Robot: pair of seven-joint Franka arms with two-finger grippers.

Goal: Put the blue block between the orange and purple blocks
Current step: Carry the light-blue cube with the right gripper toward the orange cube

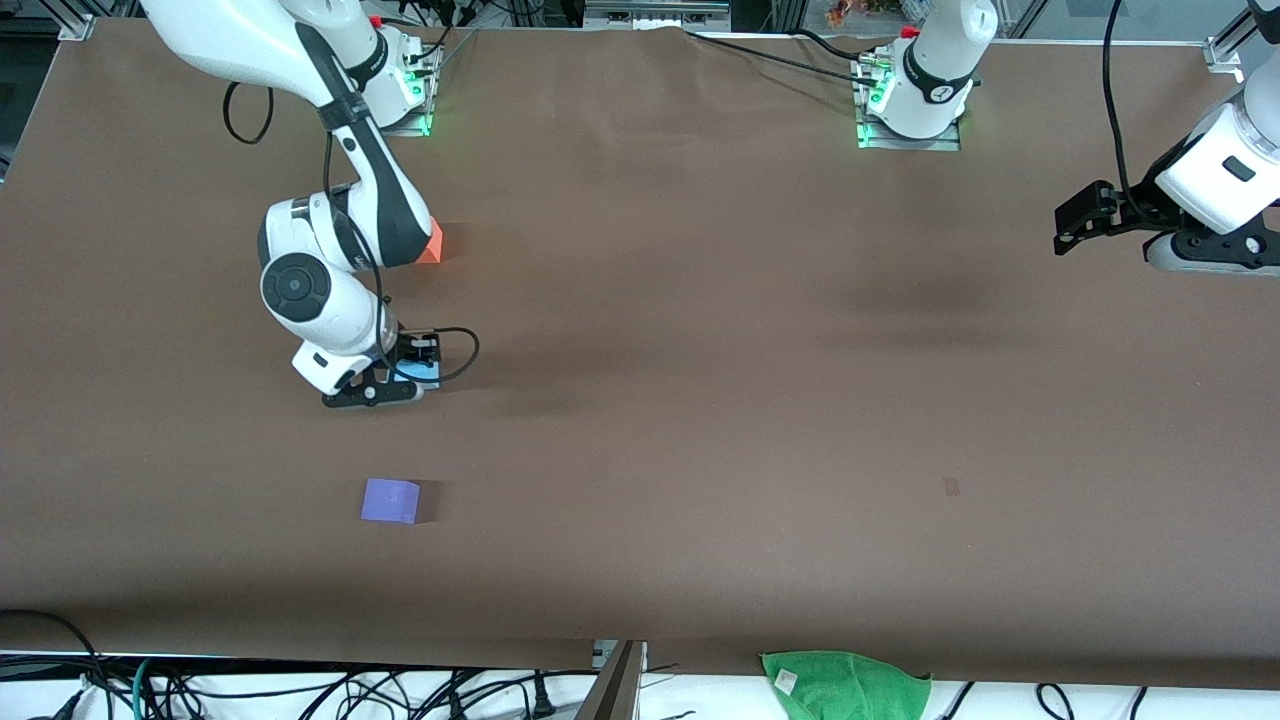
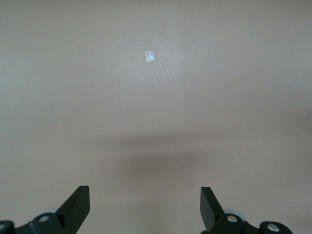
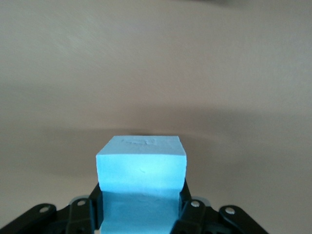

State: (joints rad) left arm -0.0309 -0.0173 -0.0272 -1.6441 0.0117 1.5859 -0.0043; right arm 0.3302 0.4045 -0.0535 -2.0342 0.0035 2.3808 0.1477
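- Your table [image 1: 700, 400] is a wide brown surface with both arm bases along its farther edge.
- Your left arm waits at its own end of the table; the left gripper [image 1: 1085, 220] hangs above bare tabletop with its fingers [image 2: 78, 204] spread wide and nothing between them.
- Your right arm reaches down between the two target cubes; the right gripper [image 1: 400, 370] is clamped on the blue block [image 3: 141, 183], a finger pressed against each side face.
- The orange block [image 1: 431, 245] sits farther from the front camera, partly hidden by the right arm.
- The purple block [image 1: 390, 500] sits nearer the front camera, well apart from the gripper.
- The blue block seems roughly on the line between them. It does not touch the table.
- To finish well, lower until the cube rests flat, release gently, then lift straight up so a finger does not drag it off the line.
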